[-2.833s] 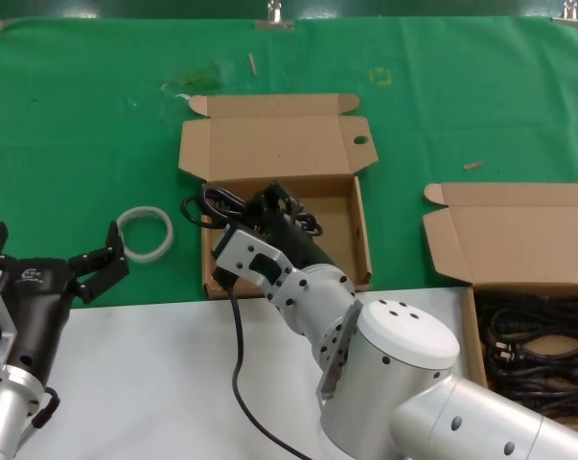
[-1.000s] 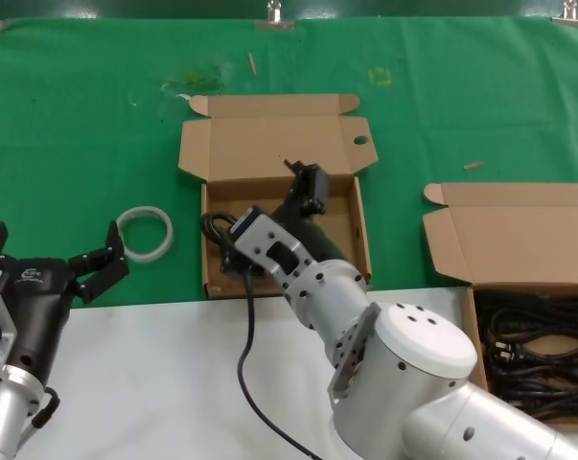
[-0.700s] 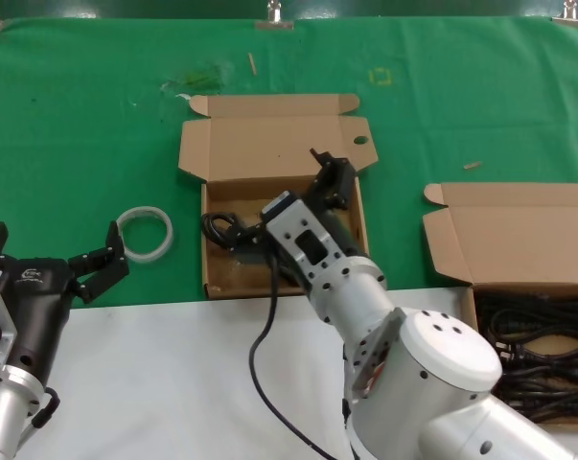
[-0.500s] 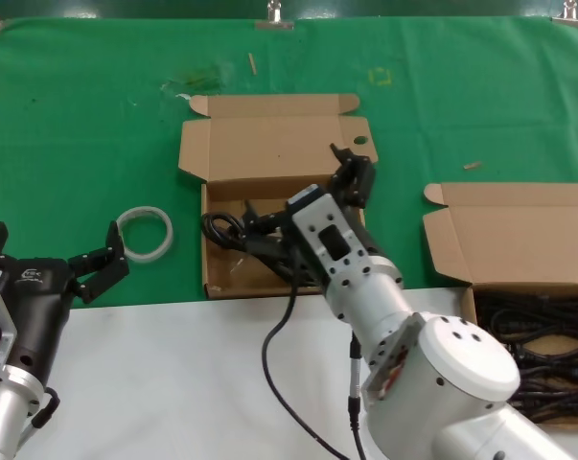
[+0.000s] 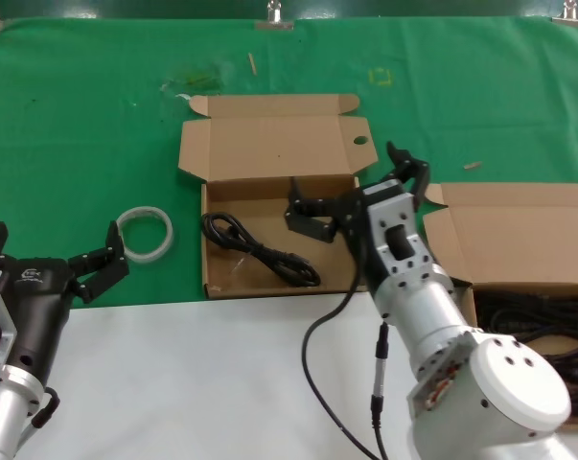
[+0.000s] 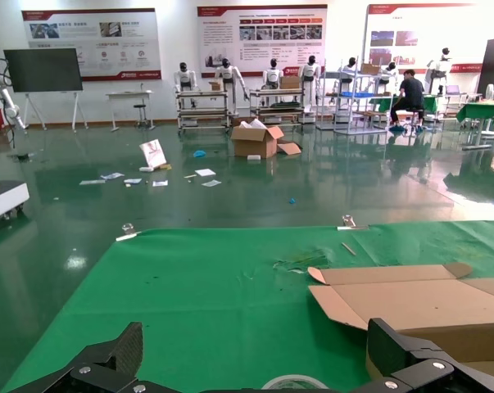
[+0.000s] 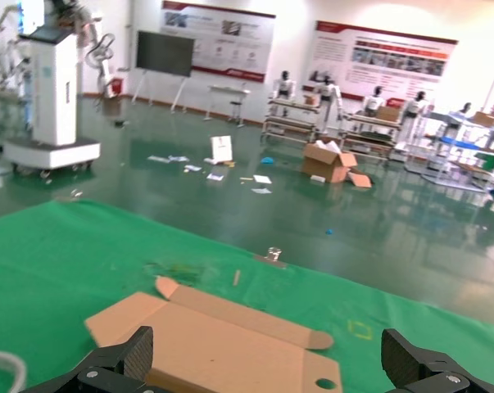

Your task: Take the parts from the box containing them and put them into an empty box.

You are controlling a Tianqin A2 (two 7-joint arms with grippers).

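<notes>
Since a few seconds back, the right gripper (image 5: pixel 358 190) has let go of its cable and swung from inside the empty box (image 5: pixel 350 230) toward that box's right wall; its fingers (image 5: pixel 305 215) are spread wide with nothing between them. One of the parts (image 5: pixel 260 249) now lies loose on the floor of that box, toward its left front. More black cables (image 5: pixel 533 350) sit piled in the box containing them (image 5: pixel 514 235) at the far right. Over on the left, the left gripper (image 5: pixel 49 259) hangs idle above the bench (image 5: pixel 173 383), fingers (image 5: pixel 102 261) spread too, near a whitish ring (image 5: pixel 145 234) on the green cloth (image 5: pixel 78 125).
</notes>
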